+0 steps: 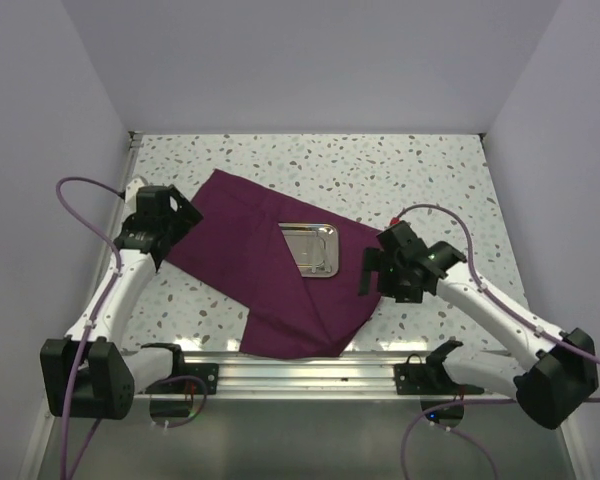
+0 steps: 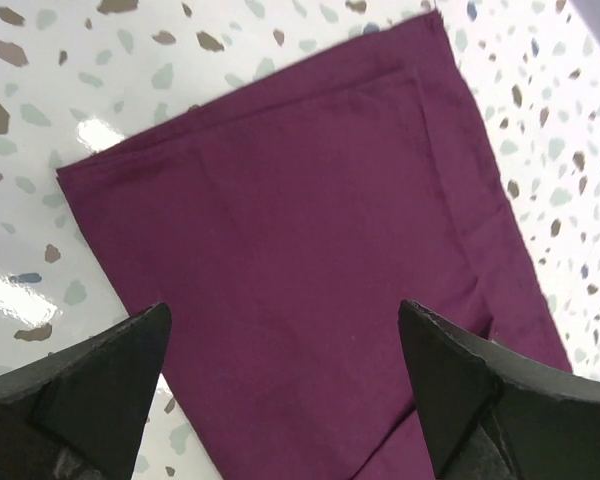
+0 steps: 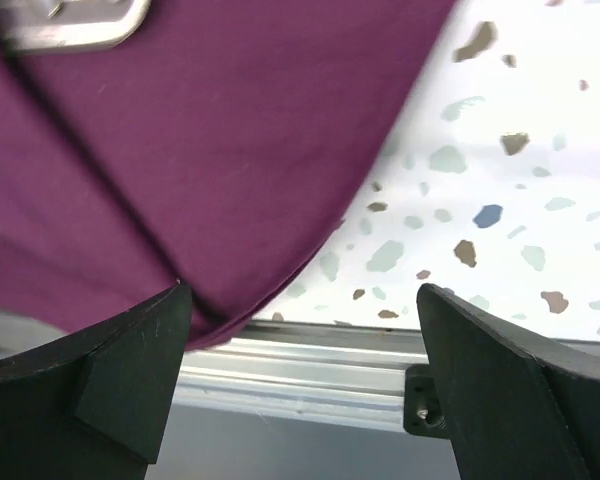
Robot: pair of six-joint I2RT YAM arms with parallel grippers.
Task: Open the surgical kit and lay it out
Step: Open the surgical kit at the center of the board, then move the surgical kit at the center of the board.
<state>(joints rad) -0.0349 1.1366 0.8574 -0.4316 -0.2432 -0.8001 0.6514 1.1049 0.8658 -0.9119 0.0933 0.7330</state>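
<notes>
Trouble from here would most likely come from the steel tray (image 1: 311,247), which rests on top of the maroon cloth wrap (image 1: 270,300) near the middle of the desk (image 1: 430,170). If either arm tugs a fold outward while the tray's weight is on that layer, the tray could slide, tip, or be dragged along with it. The wrap looks only partly opened, with a crease running from beside the tray toward its near corner, so a pinch there might catch two layers at once and bunch the cloth instead of spreading it. That near corner also lies right at the aluminium rail (image 3: 310,385) along the desk's front edge, and a pull toward the robot could send it over. The left gripper (image 2: 282,312) hangs over the wrap's left corner with its jaws spread wide and nothing between them. The right gripper (image 3: 302,292) is likewise wide open and empty, poised at the wrap's right edge just beside the tray. The overhead view alone gives the whole layout: both arms, the full outline of the cloth and the uncovered part of the tray. The left wrist view adds the doubled hem and stacked layers at the far-left corner, too fine to read from above. The right wrist view shows only one corner of the tray, but how close the cloth's edge runs to the rail. No scissors, forceps or tweezers can be made out in any view.
</notes>
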